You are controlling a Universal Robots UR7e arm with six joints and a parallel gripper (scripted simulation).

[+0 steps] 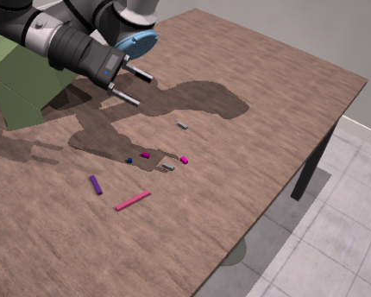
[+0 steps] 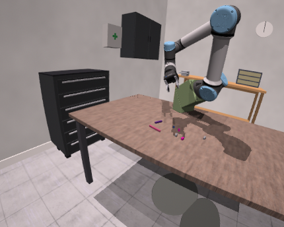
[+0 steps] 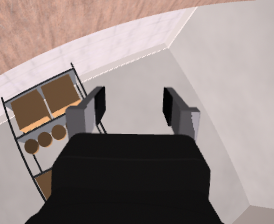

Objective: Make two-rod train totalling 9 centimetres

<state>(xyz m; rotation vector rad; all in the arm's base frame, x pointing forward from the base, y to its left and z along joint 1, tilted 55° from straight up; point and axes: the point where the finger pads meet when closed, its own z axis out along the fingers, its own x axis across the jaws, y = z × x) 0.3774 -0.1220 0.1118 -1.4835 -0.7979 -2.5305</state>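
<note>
My gripper is open and empty, high above the wooden table near its back left. Small rods lie flat and apart below it. A purple rod and a long pink rod lie nearest the front. A blue rod, two magenta rods and a grey rod form a loose cluster. A second grey rod lies farther right. No rods touch.
The arm's green base block stands on the table's back left. A black chest of drawers stands beyond the table's left end, and a wooden side table stands behind. The table's right edge drops to the tiled floor.
</note>
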